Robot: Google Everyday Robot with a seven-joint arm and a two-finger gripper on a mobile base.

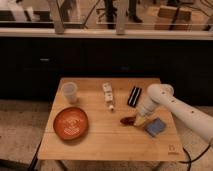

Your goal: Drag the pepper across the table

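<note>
The pepper (127, 120), small, dark red and elongated, lies on the light wooden table (105, 142) right of centre. My gripper (138, 120) comes down from the white arm (172, 107) on the right. It sits at the pepper's right end, touching or nearly touching it. Part of the pepper is hidden behind the gripper.
A blue-grey sponge (155, 127) lies just right of the gripper. A round orange-red plate (71, 123) is at the front left, with a clear cup (69, 92) behind it. A white bottle (108, 95) and a black flat object (134, 96) lie near the far edge.
</note>
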